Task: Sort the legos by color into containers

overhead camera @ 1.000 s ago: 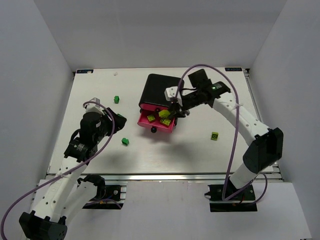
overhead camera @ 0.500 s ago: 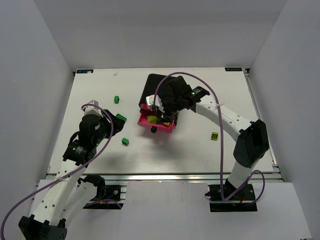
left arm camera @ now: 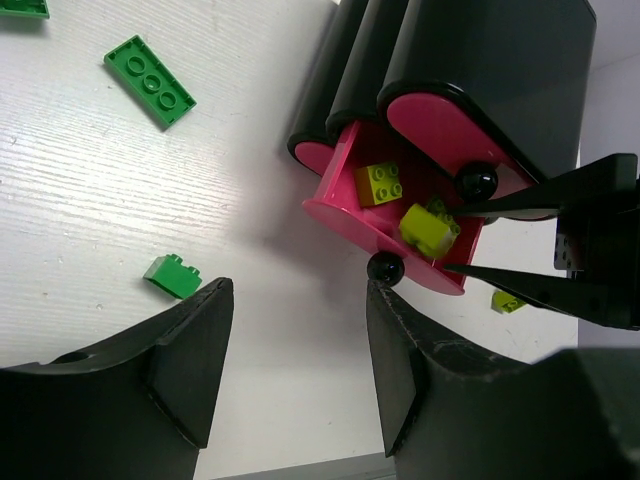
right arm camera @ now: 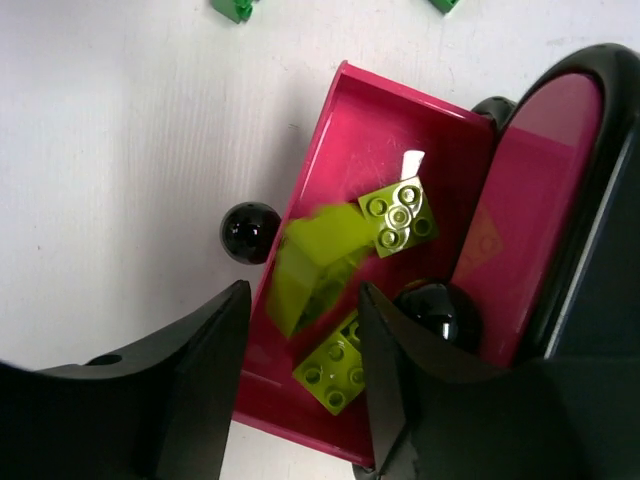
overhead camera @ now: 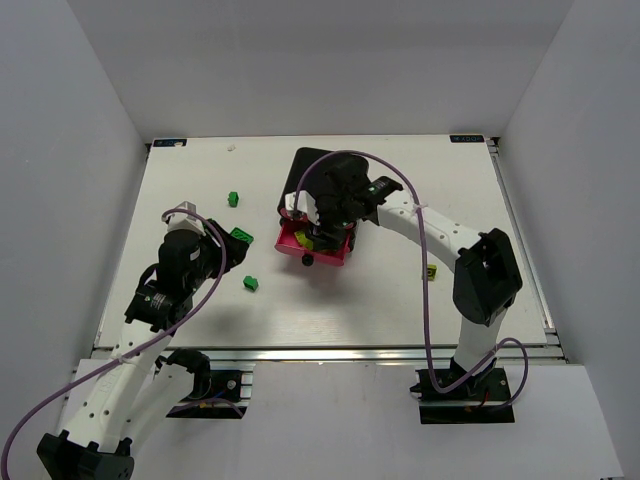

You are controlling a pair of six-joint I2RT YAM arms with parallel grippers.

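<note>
The black drawer casing (overhead camera: 318, 172) stands mid-table with its lowest magenta drawer (overhead camera: 332, 256) pulled open. My right gripper (overhead camera: 322, 228) hovers over that drawer, jaws open. In the right wrist view a blurred yellow-green lego (right arm camera: 312, 262) lies loose between the fingers of the gripper (right arm camera: 300, 335), above two more yellow-green legos (right arm camera: 400, 215) (right arm camera: 335, 375) in the drawer (right arm camera: 345, 150). My left gripper (overhead camera: 236, 246) (left arm camera: 295, 320) is open and empty over bare table, left of the drawer. Green legos lie near it (overhead camera: 250, 284) (left arm camera: 170, 275) (left arm camera: 150, 82). No purple lego shows.
One yellow-green lego (overhead camera: 430, 271) lies on the table right of the drawer, partly behind the right arm. Another green lego (overhead camera: 233, 199) lies at the left rear. The drawer's black knob (right arm camera: 250, 232) (left arm camera: 382, 266) points toward the near edge. White walls enclose the table.
My right gripper has swung left and now sits over the open drawer. The yellow-green lego it carried now shows blurred and loose between the open jaws. The left arm has barely moved.
</note>
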